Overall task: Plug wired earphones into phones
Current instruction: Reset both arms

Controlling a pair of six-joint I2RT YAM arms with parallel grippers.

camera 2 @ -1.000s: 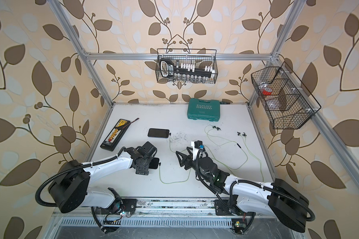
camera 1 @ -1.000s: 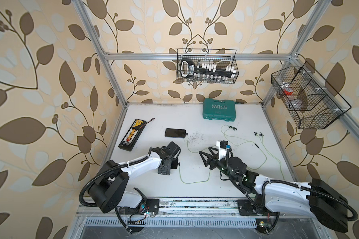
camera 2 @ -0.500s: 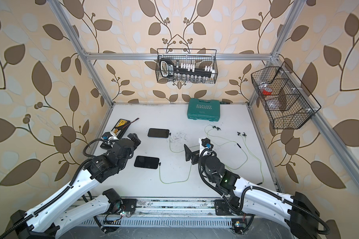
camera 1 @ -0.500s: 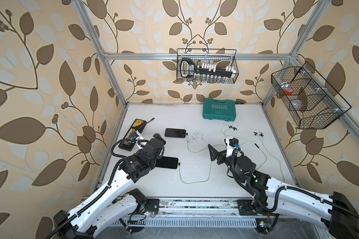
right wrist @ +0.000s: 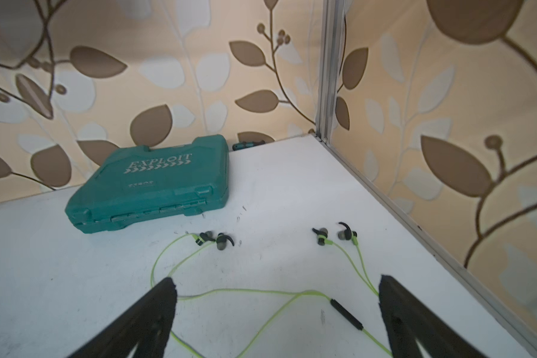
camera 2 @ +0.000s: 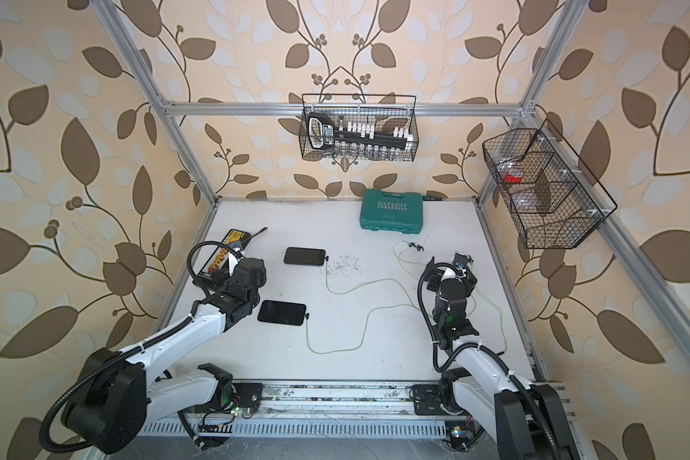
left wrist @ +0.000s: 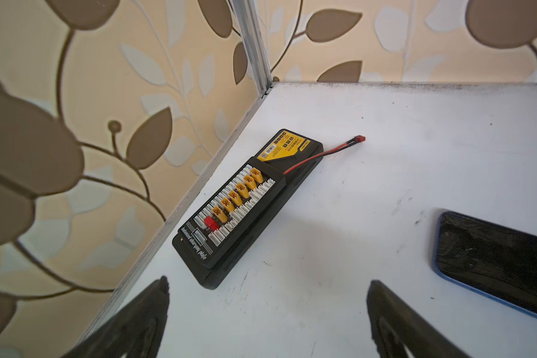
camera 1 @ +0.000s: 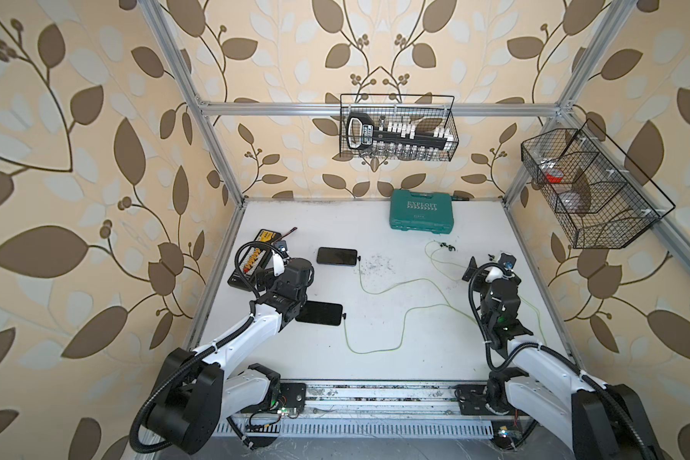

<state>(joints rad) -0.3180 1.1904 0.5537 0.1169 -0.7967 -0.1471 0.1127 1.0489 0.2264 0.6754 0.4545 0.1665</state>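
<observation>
Clock laid on the top views, back wall at 12.

Left gripper (left wrist: 268,282): jaws spread wide, nothing between them but bare worktop (left wrist: 338,186). It hangs above the surface, nose toward the 11 o'clock corner. The forearm slopes up from the front rail, with the shoulder and elbow bunched low near 7 o'clock. Just ahead of the gripper lies the black connector board (left wrist: 245,204), along the 9 o'clock edge.

Near phone (camera 1: 321,313): flat, on the 3 o'clock side of the left wrist, and in a top view its end is tucked under that wrist. Far phone (camera 1: 336,256): flat, toward 12 from the near one, the two well apart. A small black plug (camera 1: 343,316) sits at the 3 o'clock short edge of each (seated or only touching, too small to tell).

Right gripper (right wrist: 276,279): jaws wide, empty, aimed at the 1 o'clock corner. The arm rises steeply from the rail at 5 o'clock, wrist bent forward. Under it run the yellow-green cables of the wired earphones (right wrist: 251,291), with an inline remote (right wrist: 346,313) below the open span. The earbuds (right wrist: 213,240) lie beyond in two pairs, apart. The teal case (right wrist: 155,186) is at 12. The cables trail in loose loops back to the phones.
</observation>
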